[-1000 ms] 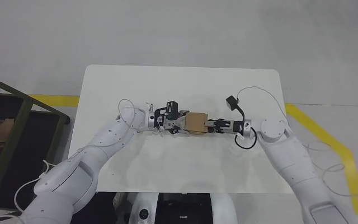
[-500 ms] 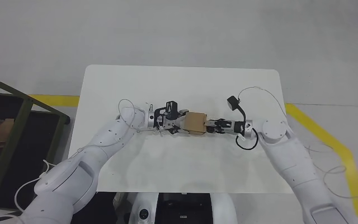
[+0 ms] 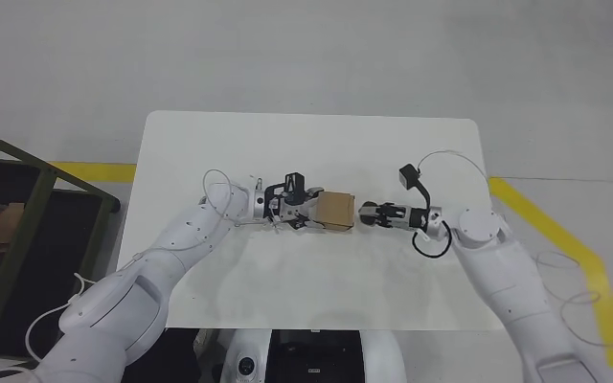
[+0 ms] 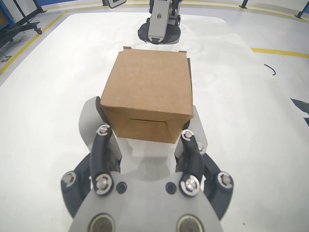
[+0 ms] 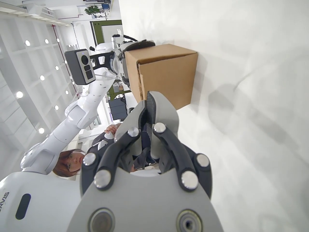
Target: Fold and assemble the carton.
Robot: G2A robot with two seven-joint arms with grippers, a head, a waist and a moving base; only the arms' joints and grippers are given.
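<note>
A brown carton (image 3: 335, 210) stands closed as a box in the middle of the white table (image 3: 239, 144). My left gripper (image 3: 306, 213) is shut on the carton's near end (image 4: 149, 83), one finger (image 4: 96, 105) on each side wall (image 4: 144, 108). A tucked flap with a slit faces this wrist. My right gripper (image 3: 363, 213) is shut and empty, its fingertips (image 5: 147, 97) a short way off the carton's opposite end (image 5: 166, 73), where a flap seam shows. From the left wrist, the right gripper (image 4: 157, 40) sits low over the table just beyond the carton.
A short dark curved piece (image 4: 269, 69) shows past the table's edge off to one side. The right arm's cable (image 3: 450, 158) loops above the table's right part. A dark rack (image 3: 29, 196) stands on the floor beyond the table's left edge.
My right gripper has drawn back to the right, away from the carton's end that it touched before. The left gripper and the carton have stayed put.
</note>
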